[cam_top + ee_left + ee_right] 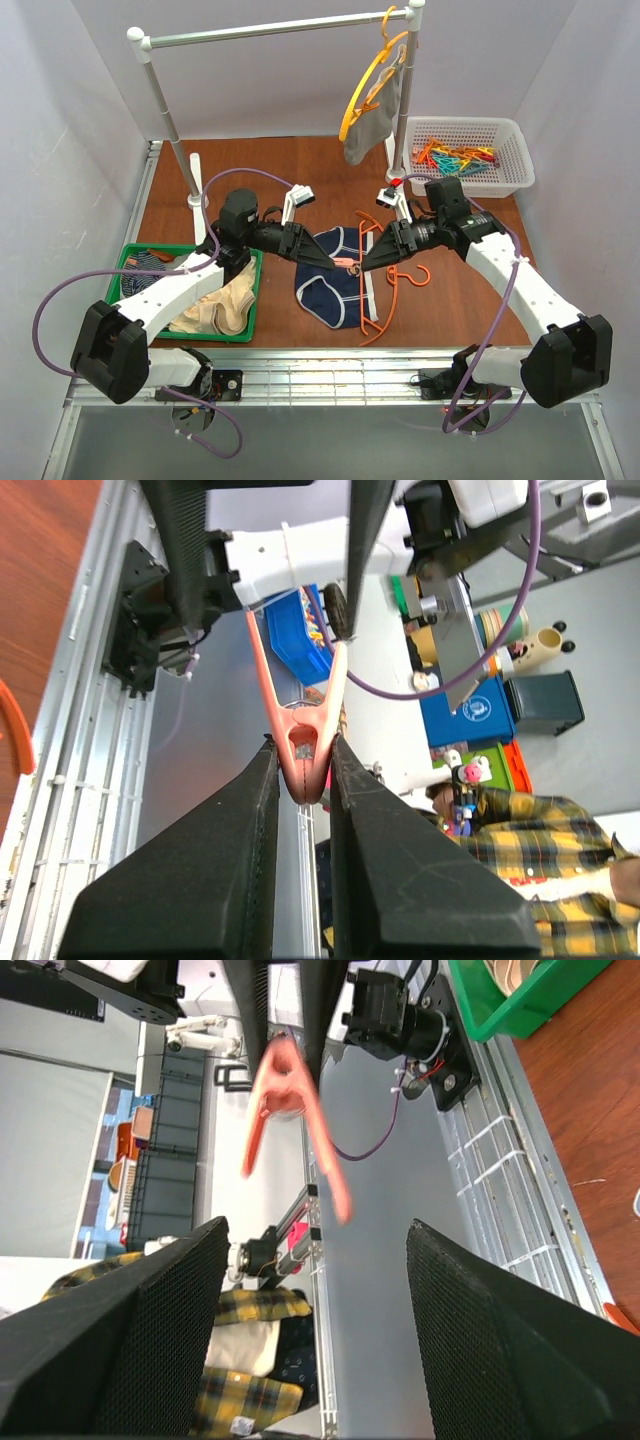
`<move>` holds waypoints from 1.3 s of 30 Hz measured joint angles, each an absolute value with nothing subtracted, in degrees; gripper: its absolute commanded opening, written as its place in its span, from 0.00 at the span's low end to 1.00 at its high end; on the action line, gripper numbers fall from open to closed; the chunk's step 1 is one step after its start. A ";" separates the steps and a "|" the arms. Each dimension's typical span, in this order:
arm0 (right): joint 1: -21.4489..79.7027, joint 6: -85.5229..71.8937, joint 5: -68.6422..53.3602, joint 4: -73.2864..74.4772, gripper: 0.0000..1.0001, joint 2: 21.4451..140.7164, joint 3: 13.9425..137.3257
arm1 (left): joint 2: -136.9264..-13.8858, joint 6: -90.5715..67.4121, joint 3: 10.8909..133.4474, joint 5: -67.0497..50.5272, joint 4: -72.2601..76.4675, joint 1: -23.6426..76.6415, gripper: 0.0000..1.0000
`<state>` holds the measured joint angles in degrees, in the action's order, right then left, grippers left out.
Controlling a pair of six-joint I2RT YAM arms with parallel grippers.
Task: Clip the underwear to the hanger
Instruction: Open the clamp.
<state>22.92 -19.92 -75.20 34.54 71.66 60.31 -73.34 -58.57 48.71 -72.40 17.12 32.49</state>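
The navy underwear [322,283] lies spread on the brown table, partly under the red-orange hanger [377,296], which lies flat beside it. Above them my two grippers meet tip to tip. My left gripper [334,260] [302,767] is shut on the closed end of a salmon-pink clip [303,712] [349,266], whose two long legs point away toward the right arm. My right gripper [368,257] [315,1245] is open, its mesh pads wide apart, and the clip [290,1110] hangs blurred beyond them, touching neither pad.
A green tray [190,251] at the left holds beige underwear [225,305]. At the back right stands a white basket [512,170] with several coloured clips. A yellow hanger [365,90] with grey underwear [372,130] hangs on the rail [280,28].
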 measured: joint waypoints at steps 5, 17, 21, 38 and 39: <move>20.51 -19.90 -75.18 34.52 0.65 69.12 60.31 | -73.38 -59.22 48.36 -71.79 18.61 31.16 0.10; 19.99 -36.36 -67.99 14.57 0.65 64.49 54.72 | -75.66 -59.68 48.49 -69.78 21.04 30.85 0.09; 19.99 -43.42 -65.93 5.80 0.65 62.39 50.33 | -75.66 -59.75 48.49 -69.23 21.47 30.85 0.09; 23.09 -50.59 -61.14 -4.95 0.64 62.76 48.40 | -76.75 -60.99 48.51 -68.25 23.27 30.85 0.09; 23.49 -50.61 -61.04 -4.95 0.64 62.96 48.40 | -76.75 -61.06 48.51 -68.18 23.29 30.85 0.09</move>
